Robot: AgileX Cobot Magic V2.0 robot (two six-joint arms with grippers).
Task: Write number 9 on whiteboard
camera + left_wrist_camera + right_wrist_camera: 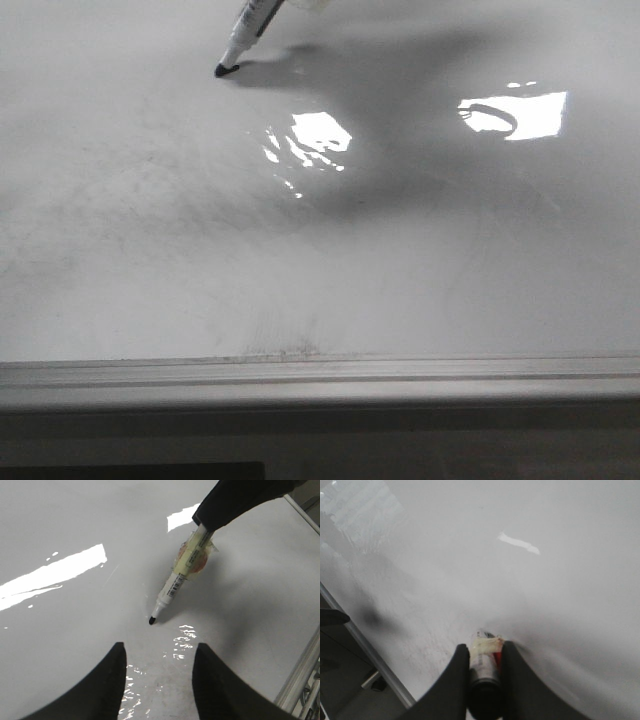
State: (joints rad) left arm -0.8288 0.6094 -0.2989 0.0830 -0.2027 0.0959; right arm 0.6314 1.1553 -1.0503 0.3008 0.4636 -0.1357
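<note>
1. While the grey metal edge rail (320, 372) runs across the nearest part of the front view, the glossy whiteboard (150, 260) stretches away behind it, its surface marked by faint grey smears.
2. Just past the rail, a darker smudge (290, 348) sits on the board's near edge.
3. Farther out, bright reflections (318, 135) gleam on the white surface beside a broad soft shadow.
4. At the far end of the front view, a marker (243, 38) leans down from above, its black tip (224, 70) touching the board.
5. A short drawn stroke of the number 9 is visible on the board in the front view.
6. Seen from the right wrist, the right hand (484, 680) is clenched on the marker's barrel (485, 672), which wears a wrap of pale tape and sits between the two dark fingers (451, 690).
7. Seen from the left wrist, the left hand (159, 680) hovers released above the board, its fingers spread apart with nothing between them, near the marker's tip (151, 621).
8. From that same view, the right hand's dark finger (240, 500) grips the marker's upper end.
</note>
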